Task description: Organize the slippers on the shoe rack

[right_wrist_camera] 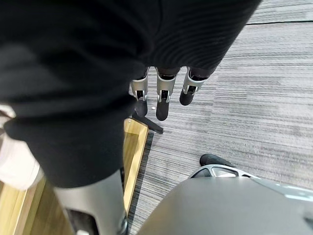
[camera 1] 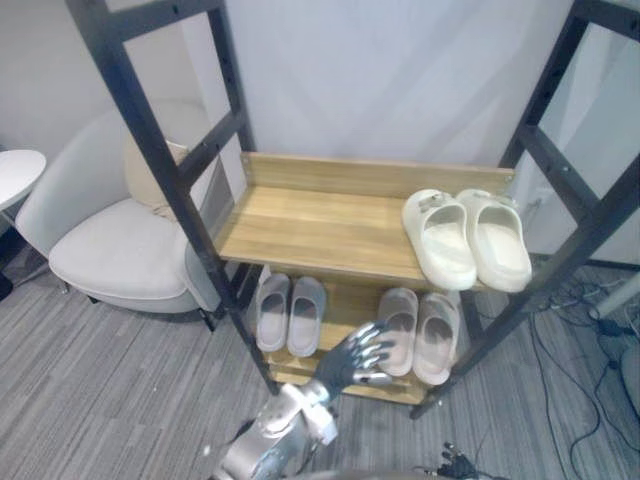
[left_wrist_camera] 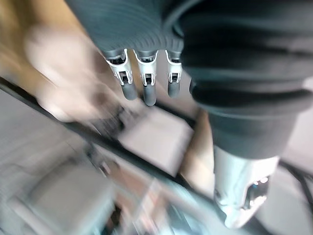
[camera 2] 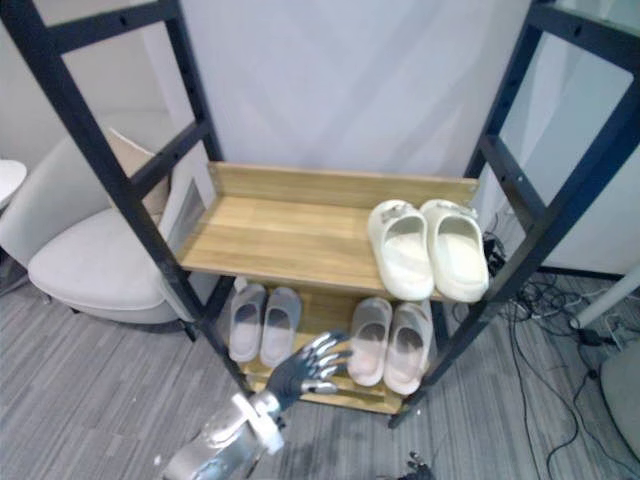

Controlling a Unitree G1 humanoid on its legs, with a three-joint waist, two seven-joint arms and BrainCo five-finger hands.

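A pair of white slippers (camera 1: 465, 240) sits side by side at the right end of the rack's upper wooden shelf (camera 1: 310, 220). On the lower shelf lie a grey pair (camera 1: 290, 312) at the left and a beige pair (camera 1: 418, 335) at the right. My left hand (camera 1: 355, 360) hovers in front of the lower shelf between the two pairs, open with fingers spread and nothing in it. In the right wrist view my right hand (right_wrist_camera: 163, 105) hangs open over the carpet beside the rack's wooden edge (right_wrist_camera: 134, 142), fingers straight and holding nothing.
The rack's black metal posts (camera 1: 160, 160) slant up on both sides. A white armchair (camera 1: 110, 250) and a round white table (camera 1: 15, 175) stand to the left. Cables (camera 1: 590, 300) lie on the grey carpet at the right. The left half of the upper shelf is bare.
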